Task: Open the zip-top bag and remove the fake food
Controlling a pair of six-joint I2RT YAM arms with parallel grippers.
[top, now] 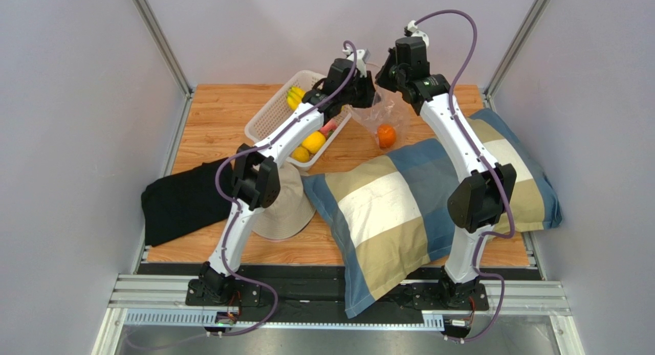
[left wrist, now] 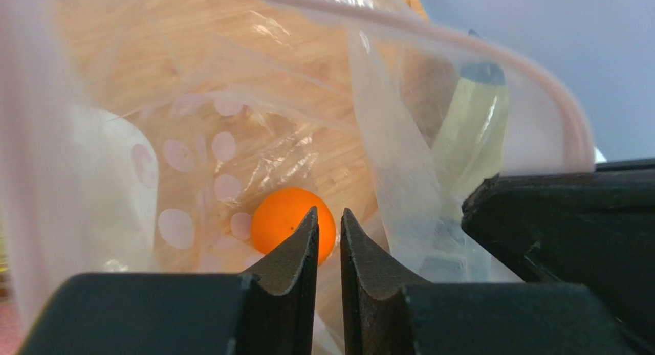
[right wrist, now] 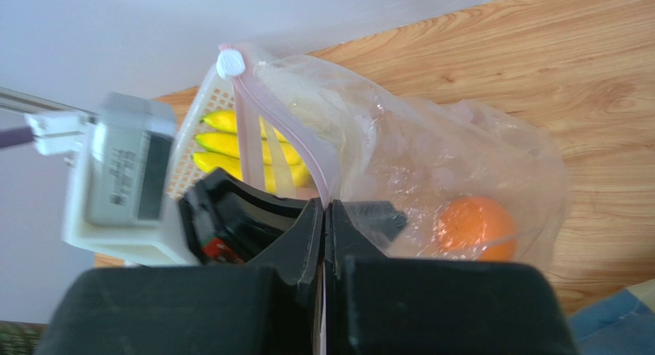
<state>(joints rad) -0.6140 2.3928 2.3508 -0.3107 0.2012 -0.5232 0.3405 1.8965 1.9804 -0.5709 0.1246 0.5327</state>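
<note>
left end effector (left wrist: 329, 217) is inside the mouth and right end effector (right wrist: 324, 209) is closed on the rim of the clear crinkly zip-top bag (right wrist: 430, 140). a round orange toy fruit (right wrist: 473, 226) sits inside.

The left gripper (left wrist: 329, 221) half hides the orange (left wrist: 280, 213); the left arm (top: 254, 178) covers part of the hat (top: 288, 215).

The 2 arms rise from their bases with elbows bent, wrists nearly meeting far ahead. The left claw (left wrist: 329, 215) reaches into the mouth of the zip-top bag (right wrist: 419, 144), jaws a thin slit apart. The right claw (right wrist: 324, 208) is clamped tight on its strip.
</note>
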